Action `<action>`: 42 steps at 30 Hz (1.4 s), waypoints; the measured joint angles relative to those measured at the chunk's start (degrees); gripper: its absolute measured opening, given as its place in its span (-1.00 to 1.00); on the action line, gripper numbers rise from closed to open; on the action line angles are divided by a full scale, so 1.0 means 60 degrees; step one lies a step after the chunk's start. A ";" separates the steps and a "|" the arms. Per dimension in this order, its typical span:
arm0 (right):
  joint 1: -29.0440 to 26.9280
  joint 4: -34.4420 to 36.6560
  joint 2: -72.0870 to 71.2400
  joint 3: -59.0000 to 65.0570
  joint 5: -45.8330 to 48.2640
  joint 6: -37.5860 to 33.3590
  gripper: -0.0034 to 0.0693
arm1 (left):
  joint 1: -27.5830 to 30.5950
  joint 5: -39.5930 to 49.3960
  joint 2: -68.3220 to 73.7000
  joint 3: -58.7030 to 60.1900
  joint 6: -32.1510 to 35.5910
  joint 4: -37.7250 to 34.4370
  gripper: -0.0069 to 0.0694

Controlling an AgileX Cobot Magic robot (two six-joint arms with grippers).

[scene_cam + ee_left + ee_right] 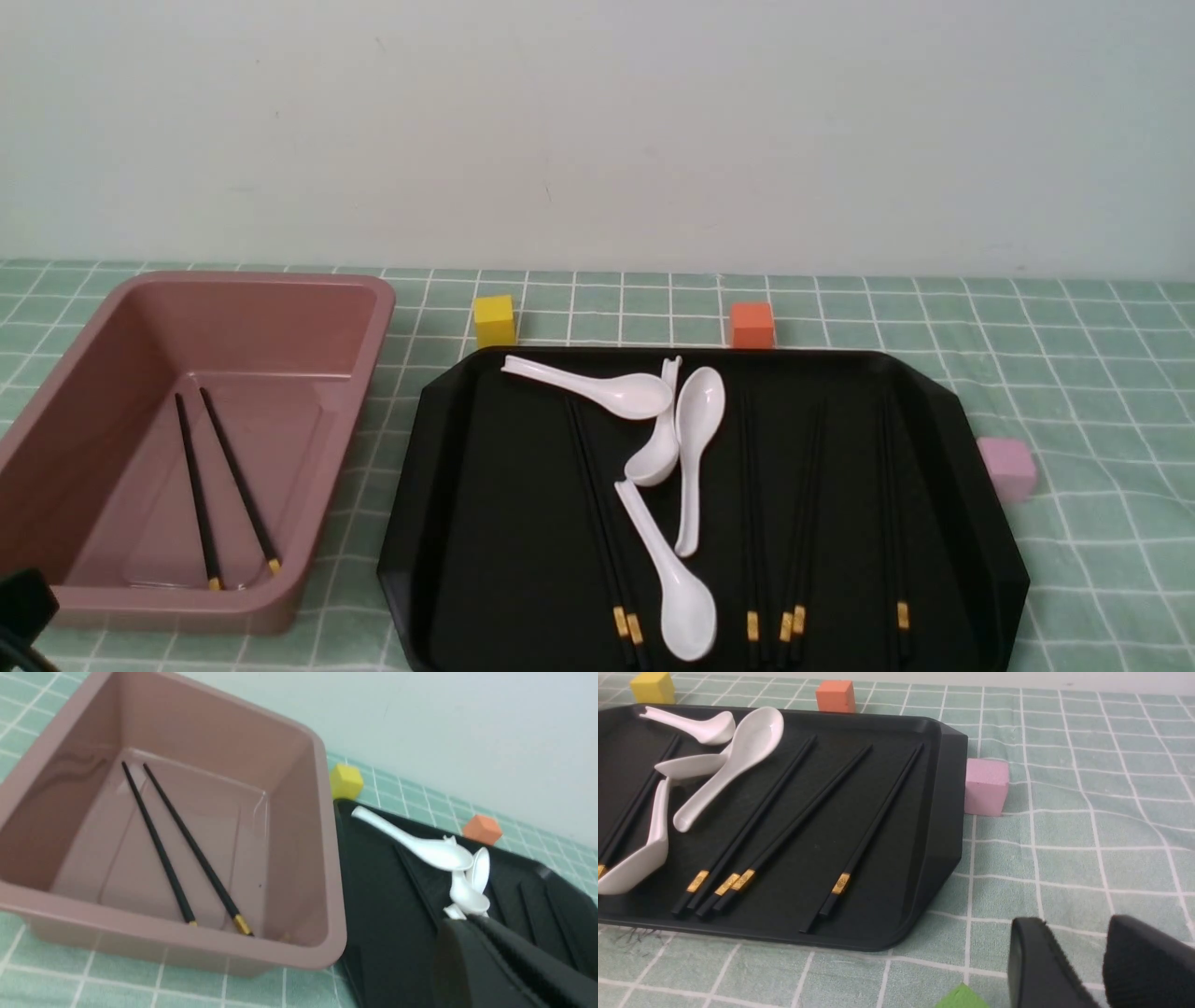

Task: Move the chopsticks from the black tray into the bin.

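Note:
The dusty-pink bin (373,317) stands at the left with two chopsticks (239,478) lying on its floor; they also show in the left wrist view (196,849). The black tray (504,523) in the middle holds several more chopsticks (752,560), gold bands toward me, also in the right wrist view (871,830). My left gripper (462,921) is shut and empty, by the bin's near left corner. My right gripper (1073,926) is open and empty over the cloth, right of the tray (943,812).
Several white soup spoons (686,597) lie among the tray's chopsticks, some across a pair. Yellow (494,320) and orange (752,325) blocks sit behind the tray, a pink block (1008,469) at its right edge. A green block (962,998) lies near my right gripper.

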 joint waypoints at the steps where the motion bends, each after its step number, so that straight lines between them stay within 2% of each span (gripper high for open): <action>1: 0.0000 0.0000 0.0000 0.0000 0.0000 0.0000 -0.25 | 0.0000 0.0083 0.0000 0.0000 0.0000 -0.0009 -0.85; 15: 0.0000 0.0000 0.0000 0.0000 0.0000 0.0000 -0.25 | 0.0000 0.0105 -0.0011 0.0139 0.0008 0.0321 -0.85; 19: 0.0000 0.0000 0.0000 0.0000 0.0000 0.0000 -0.25 | 0.0000 -0.0267 -0.0572 0.1020 -0.0020 0.0519 -0.85; 23: 0.0000 0.0000 0.0000 0.0000 0.0000 0.0000 -0.25 | -0.0165 -0.0733 -0.1461 0.1891 -0.0714 0.1504 -0.84; 27: 0.0000 0.0000 0.0000 0.0000 0.0000 0.0000 -0.25 | -0.0629 -0.1408 -0.2438 0.2881 -0.1996 0.2804 -0.84; 30: 0.0000 0.0000 0.0000 0.0000 0.0000 0.0000 -0.25 | -0.0820 -0.1557 -0.2610 0.3238 -0.2569 0.3277 -0.83; 36: 0.0000 0.0000 0.0000 0.0000 0.0000 0.0000 -0.25 | -0.0830 -0.0842 -0.2654 0.3283 -0.2654 0.3658 -0.82; 42: 0.0000 0.0000 0.0000 0.0000 0.0000 0.0000 -0.25 | -0.0830 -0.0771 -0.2654 0.3300 -0.2654 0.3705 -0.81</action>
